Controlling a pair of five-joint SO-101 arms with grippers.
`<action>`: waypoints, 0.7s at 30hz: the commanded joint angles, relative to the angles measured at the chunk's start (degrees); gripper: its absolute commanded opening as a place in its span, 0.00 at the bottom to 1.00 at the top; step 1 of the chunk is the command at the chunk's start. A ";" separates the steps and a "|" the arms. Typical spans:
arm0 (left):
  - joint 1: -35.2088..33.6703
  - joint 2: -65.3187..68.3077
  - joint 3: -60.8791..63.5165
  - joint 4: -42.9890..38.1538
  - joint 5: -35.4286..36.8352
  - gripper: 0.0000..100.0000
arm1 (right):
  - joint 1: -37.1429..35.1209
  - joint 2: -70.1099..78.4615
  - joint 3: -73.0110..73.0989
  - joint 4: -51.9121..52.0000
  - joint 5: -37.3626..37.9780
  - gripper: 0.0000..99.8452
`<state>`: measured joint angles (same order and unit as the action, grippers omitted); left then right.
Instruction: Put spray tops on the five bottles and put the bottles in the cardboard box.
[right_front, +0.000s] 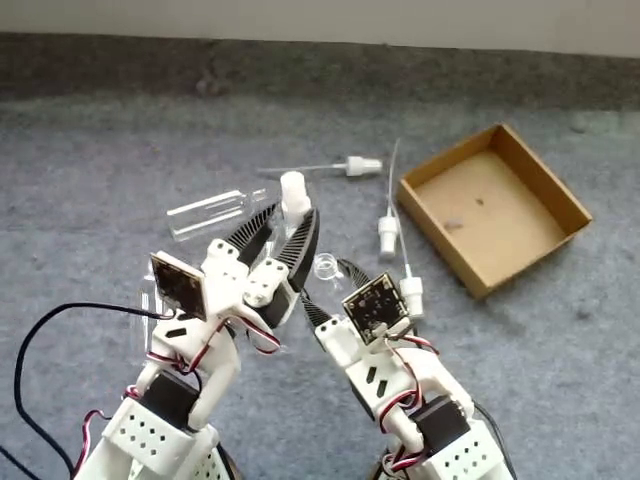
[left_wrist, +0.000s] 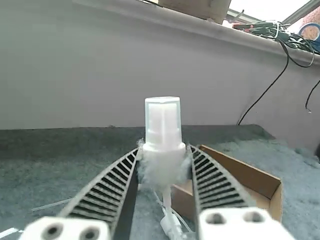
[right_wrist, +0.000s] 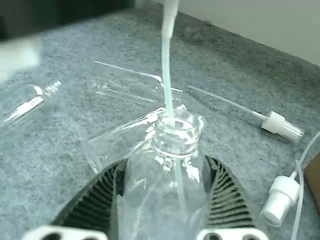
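- The left tool (left_wrist: 165, 150) is closed on a white spray top (left_wrist: 162, 125), clamped between its ribbed fingers.
- The right tool (right_wrist: 165, 167) grips a clear bottle (right_wrist: 160, 200) by the body, with the neck pointing out past the fingertips. The held top's thin tube (right_wrist: 167, 75) runs into that neck.
- Three more bottles (right_wrist: 130, 82) (right_wrist: 27, 102) (right_wrist: 112, 140) lie on their sides on the grey desk (right_front: 100, 150), just beyond the held one.
- Three loose spray tops (right_front: 362, 165) (right_front: 388, 235) (right_front: 411, 295) lie between the tools and the box.
- One cardboard box (right_front: 490, 210) sits open on the right arm's side, near the tops.

The held bottle (right_wrist: 165, 180) has its base cut off.
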<state>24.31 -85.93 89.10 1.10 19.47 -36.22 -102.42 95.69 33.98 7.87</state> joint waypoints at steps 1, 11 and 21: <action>5.41 -0.84 0.40 -0.09 -0.79 0.01 | -0.13 -0.66 10.07 0.13 -0.26 0.07; 6.81 -0.84 1.63 -0.09 -0.44 0.01 | -0.13 -0.66 10.07 0.13 -0.26 0.07; 6.90 -0.84 5.93 -0.09 -0.44 0.01 | 2.15 -0.75 10.07 0.04 -0.18 0.07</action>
<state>30.29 -85.93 94.81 1.10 19.12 -36.22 -102.42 95.69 33.98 7.96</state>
